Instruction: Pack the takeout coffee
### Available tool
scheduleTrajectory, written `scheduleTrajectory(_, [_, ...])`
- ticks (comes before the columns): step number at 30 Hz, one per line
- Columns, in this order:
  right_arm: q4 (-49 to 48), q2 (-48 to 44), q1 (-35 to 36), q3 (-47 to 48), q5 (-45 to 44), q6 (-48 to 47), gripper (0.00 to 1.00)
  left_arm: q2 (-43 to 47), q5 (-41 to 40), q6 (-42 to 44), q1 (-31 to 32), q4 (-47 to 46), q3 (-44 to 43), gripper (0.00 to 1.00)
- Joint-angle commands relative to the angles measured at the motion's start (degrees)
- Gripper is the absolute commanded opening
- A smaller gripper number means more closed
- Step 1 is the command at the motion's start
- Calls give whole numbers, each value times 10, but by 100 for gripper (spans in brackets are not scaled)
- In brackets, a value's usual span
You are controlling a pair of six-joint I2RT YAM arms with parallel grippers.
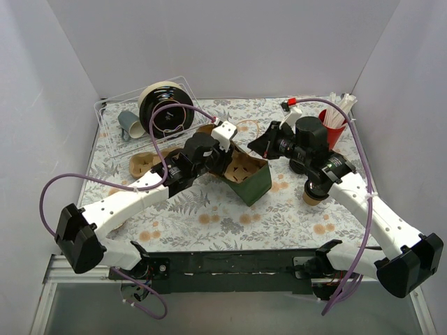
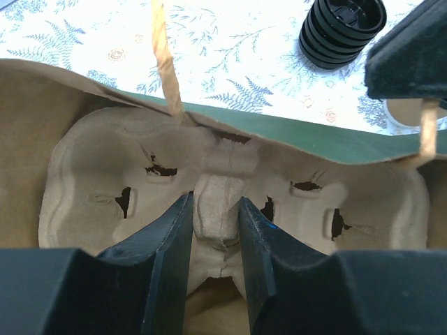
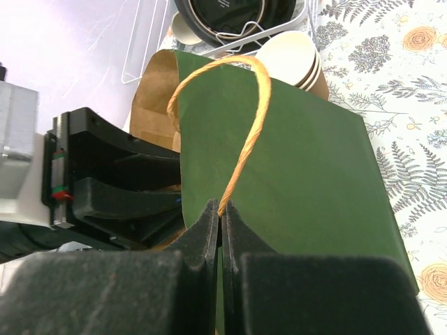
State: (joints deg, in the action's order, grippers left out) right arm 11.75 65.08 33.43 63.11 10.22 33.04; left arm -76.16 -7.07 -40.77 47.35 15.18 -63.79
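Counter [image 1: 209, 209], fern-print cloth. Paper bag [image 1: 253, 185] stands at centre, mouth up, pulp carrier [image 2: 91, 181] seated inside, its wells bare.

Left hand [image 2: 215, 209] is down in the bag, fingers closed on the carrier's middle ridge. Right hand [image 3: 221, 209] is pressed together on the bag's twine handle, just above the rim.

Takeout coffee [image 1: 311, 198] stands outside the bag on the counter, to the bag's right. It is tucked under the right forearm, back toward the bases from the right hand. Its tan lower wall shows, the black lid above it. It looks upright, long axis vertical.

Judgement: right arm is much nearer. Its hand must let go of the bag, then draw back and down.
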Motion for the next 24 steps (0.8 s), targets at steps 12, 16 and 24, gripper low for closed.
scheduleTrajectory(12, [11, 26, -9, 46, -42, 18, 1, -54, -42, 21, -2, -38, -5, 7])
scheduleTrajectory(16, [15, 35, -25, 46, -10, 49, 1, -61, -64, 11, -2, -48, -19, 5])
scheduleTrajectory(24, [-23, 16, -49, 18, 76, 199, 1, -23, -36, 10, -2, 18, -103, 7])
